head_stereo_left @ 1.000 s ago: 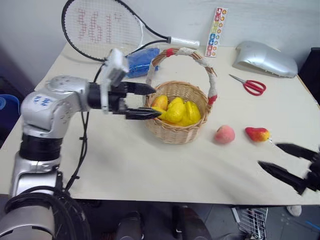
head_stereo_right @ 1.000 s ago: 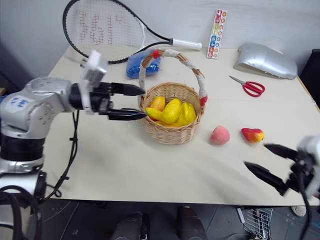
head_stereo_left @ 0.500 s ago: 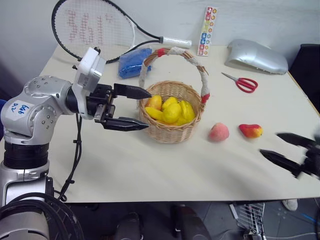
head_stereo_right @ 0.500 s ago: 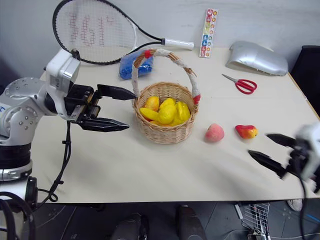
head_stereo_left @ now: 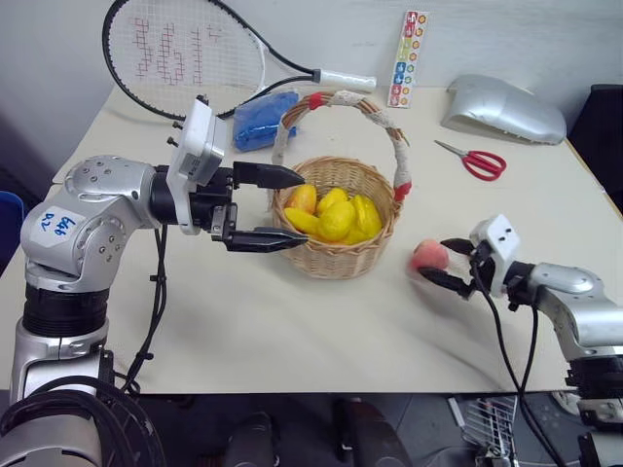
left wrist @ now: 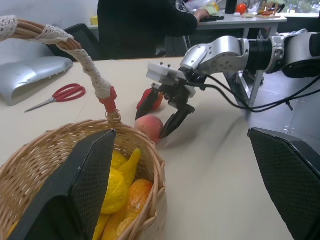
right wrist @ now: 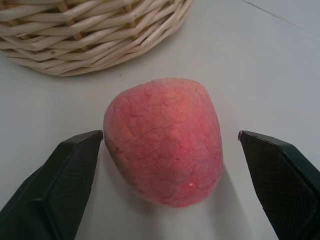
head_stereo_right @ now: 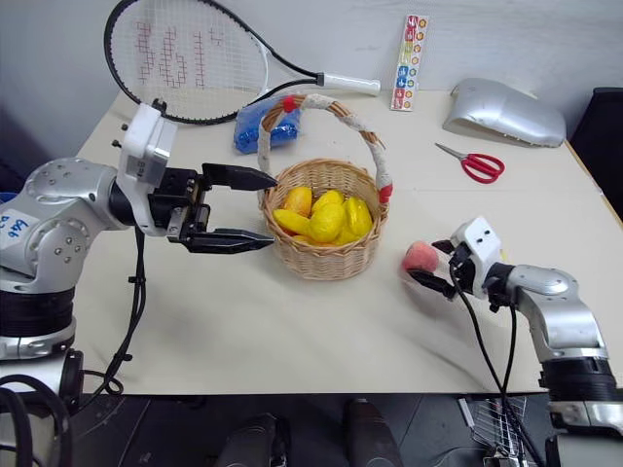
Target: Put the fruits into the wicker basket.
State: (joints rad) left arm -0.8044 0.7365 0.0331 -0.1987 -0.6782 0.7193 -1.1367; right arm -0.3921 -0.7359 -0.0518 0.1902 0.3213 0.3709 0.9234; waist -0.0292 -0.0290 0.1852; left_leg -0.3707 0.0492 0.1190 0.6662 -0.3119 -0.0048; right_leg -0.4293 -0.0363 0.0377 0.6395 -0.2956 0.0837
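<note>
The left gripper (head_stereo_right: 241, 207) hangs level just left of the wicker basket (head_stereo_right: 321, 258), its two black fingers spread wide with nothing between them, tips close to the basket's rim.

The wicker basket is round, tan and tightly woven, standing upright on the pale table (head_stereo_right: 292, 331). Its tall arched handle (head_stereo_right: 343, 115) is wrapped in whitish cloth with red bands at the top and near the right foot. Inside lie several yellow fruits (head_stereo_right: 326, 222), curved and lemon-like, heaped together, with an orange-tinted one (head_stereo_right: 298, 200) against the back left wall.

Right of the basket, on the bare tabletop, sits the peach (right wrist: 165, 140): fuzzy, pink-red fading to orange near its top, rounded with a slightly pointed end. It rests near the basket's wall without touching it. The right gripper (head_stereo_right: 433, 265) reaches it from the right, jaws spread, one finger on each side of the peach and neither pad pressing it, as the right wrist view shows. In the left wrist view a red mango-like fruit (left wrist: 152, 100) lies on the table just behind that gripper.
</note>
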